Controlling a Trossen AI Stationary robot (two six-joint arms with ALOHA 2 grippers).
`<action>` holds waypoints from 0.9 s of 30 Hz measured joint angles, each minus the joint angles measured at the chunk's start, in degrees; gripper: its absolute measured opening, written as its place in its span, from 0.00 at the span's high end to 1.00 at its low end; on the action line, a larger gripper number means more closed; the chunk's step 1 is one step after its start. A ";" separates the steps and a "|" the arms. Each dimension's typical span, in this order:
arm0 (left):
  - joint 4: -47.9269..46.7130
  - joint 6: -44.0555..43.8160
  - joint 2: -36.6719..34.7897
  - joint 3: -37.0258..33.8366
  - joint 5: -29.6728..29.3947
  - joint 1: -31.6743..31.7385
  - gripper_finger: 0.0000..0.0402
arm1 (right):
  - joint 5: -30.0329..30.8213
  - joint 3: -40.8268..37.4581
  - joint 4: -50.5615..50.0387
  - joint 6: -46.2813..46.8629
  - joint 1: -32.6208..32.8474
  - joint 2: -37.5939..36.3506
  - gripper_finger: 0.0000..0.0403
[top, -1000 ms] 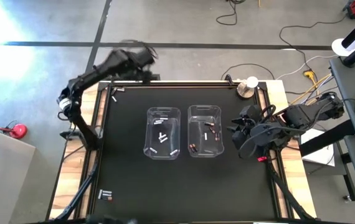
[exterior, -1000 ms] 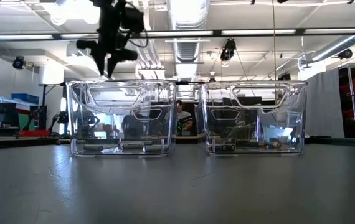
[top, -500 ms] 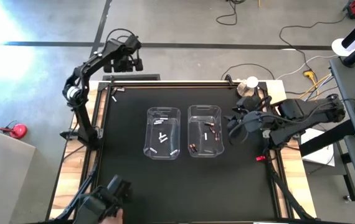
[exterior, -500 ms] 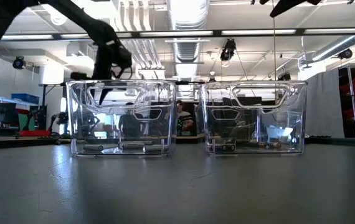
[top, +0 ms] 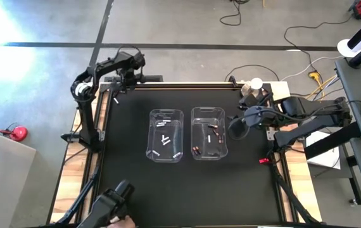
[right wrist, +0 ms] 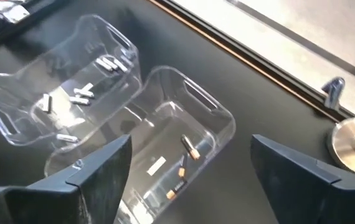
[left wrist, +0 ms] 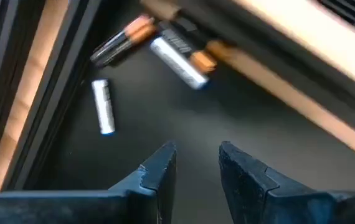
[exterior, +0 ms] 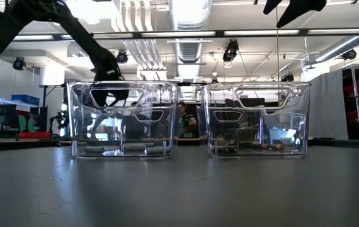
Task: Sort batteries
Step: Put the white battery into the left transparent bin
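Loose batteries lie on the black table top (top: 130,164) in its far left corner (top: 115,95). The left wrist view shows a silver one (left wrist: 104,106), a dark one with a copper end (left wrist: 118,45) and a silver one (left wrist: 179,61). My left gripper (left wrist: 196,163) hangs just above them, pointing down, open a little with nothing between its fingers. The left clear bin (top: 166,135) holds white batteries. The right bin (top: 209,132) holds dark, copper-ended ones. My right gripper (top: 236,126) hovers wide open beside the right bin.
A wooden frame (left wrist: 302,93) runs along the table's far edge, close to the loose batteries. A round metal cup (top: 251,88) sits at the far right corner. A person's hand with a dark object (top: 114,201) is at the near left corner.
My left gripper has come down from high behind the far edge to just over the far left corner's batteries, turning as it sank. My right gripper has swung a little toward the far edge, beside the right bin. A hand with a dark object has entered at the near left.
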 joint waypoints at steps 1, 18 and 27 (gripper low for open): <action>0.59 -1.37 -0.33 -1.32 0.00 0.30 0.75 | -0.03 -0.07 -0.82 0.77 0.01 0.02 0.21; 16.83 -18.69 -3.72 -12.60 -1.86 4.23 0.75 | -1.54 -0.68 -1.81 -3.21 -6.63 0.22 0.20; 16.87 -21.13 -3.93 -13.34 -4.26 5.79 0.75 | -4.48 -1.12 -1.80 -3.19 -10.56 0.22 0.23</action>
